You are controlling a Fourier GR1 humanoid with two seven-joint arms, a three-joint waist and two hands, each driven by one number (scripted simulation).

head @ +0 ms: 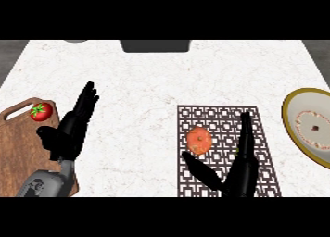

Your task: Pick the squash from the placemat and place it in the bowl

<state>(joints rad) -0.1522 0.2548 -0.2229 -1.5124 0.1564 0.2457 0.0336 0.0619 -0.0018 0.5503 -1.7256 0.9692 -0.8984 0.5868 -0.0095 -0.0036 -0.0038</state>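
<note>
Now my right hand (237,162) spreads beside the squash (199,140) on the placemat (263,139), thumb and fingers flanking it to grasp.

Both hands are matte black with long, slim fingers and a thicker thumb. Behind the left hand (65,132) shows a grey, rounded forearm with a dark marking. Behind the right hand (239,166), no forearm shows.
</note>
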